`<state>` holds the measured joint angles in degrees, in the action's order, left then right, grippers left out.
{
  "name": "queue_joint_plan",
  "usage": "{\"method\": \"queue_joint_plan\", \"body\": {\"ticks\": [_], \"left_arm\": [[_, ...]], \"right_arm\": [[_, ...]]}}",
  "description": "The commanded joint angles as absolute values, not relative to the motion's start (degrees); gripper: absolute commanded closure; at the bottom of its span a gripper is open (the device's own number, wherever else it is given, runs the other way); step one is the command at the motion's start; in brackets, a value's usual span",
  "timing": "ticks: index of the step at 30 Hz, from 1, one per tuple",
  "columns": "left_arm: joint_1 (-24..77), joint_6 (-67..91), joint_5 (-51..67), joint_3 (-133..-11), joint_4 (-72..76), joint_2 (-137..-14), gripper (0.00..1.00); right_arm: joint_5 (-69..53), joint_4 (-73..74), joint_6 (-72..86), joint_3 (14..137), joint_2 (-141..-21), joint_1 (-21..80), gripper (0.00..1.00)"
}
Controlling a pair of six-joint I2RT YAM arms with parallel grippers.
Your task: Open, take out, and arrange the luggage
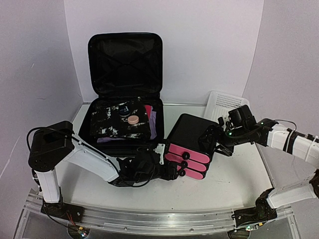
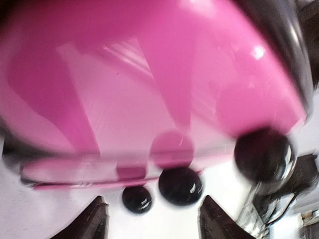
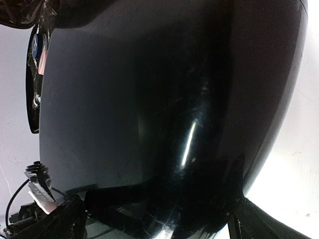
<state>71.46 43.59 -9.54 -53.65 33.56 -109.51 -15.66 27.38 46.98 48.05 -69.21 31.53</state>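
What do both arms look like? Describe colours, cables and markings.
Left arm: white tubular links, boxy black joint housings, looping black cable at the shoulder. Right arm: white links with black bands, black wrist showing small green lights, thin black cable. Both end in dark pointed fingers.

A glossy black box (image 3: 164,99) fills almost the whole right wrist view, its smooth face bearing faint scratches and one bright slanted streak of reflected light below the middle. The right gripper (image 3: 159,211) has its two dark fingers (image 3: 67,221) spread wide in the bottom corners, with the box's lower edge between them; whether they touch it cannot be told. A narrow strip tinted blue and pale pink curves down the box's left side. A white connector (image 3: 40,185) with thin cables sits at lower left. The pale bench (image 3: 294,164) shows at right.
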Motion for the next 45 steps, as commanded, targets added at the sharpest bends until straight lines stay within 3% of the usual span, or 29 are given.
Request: {"method": "queue_joint_plan", "body": {"ticks": [1, 4, 8, 15, 19, 38, 45], "left_arm": [[74.3, 33.0, -13.8, -49.9, 34.7, -104.2, 0.25], [77.7, 19.9, -19.2, -47.6, 38.1, -101.3, 0.12], [80.0, 11.7, -23.7, -46.9, 44.1, -102.8, 0.11], [80.9, 7.1, -30.4, -49.7, 50.3, -109.0, 0.23], [80.9, 4.5, -31.5, -52.0, 52.2, -112.0, 0.34], [79.8, 2.1, -37.8, -60.1, 52.4, -120.1, 0.37], [79.8, 1.3, -37.7, -60.1, 52.2, -120.4, 0.47]], "right_arm": [[-13.3, 30.9, 44.2, 49.6, -69.9, 32.5, 0.02], [-13.0, 31.2, 44.1, 49.7, -69.5, 32.6, 0.02], [-13.1, 31.9, 43.6, 50.1, -69.7, 32.6, 0.02], [-12.8, 32.9, 43.4, 50.8, -70.4, 32.7, 0.02], [-12.5, 32.9, 43.5, 50.5, -69.9, 32.7, 0.02], [-12.4, 33.0, 43.3, 51.3, -69.9, 33.0, 0.02], [-12.2, 33.0, 43.2, 51.5, -69.9, 33.0, 0.02]]}}
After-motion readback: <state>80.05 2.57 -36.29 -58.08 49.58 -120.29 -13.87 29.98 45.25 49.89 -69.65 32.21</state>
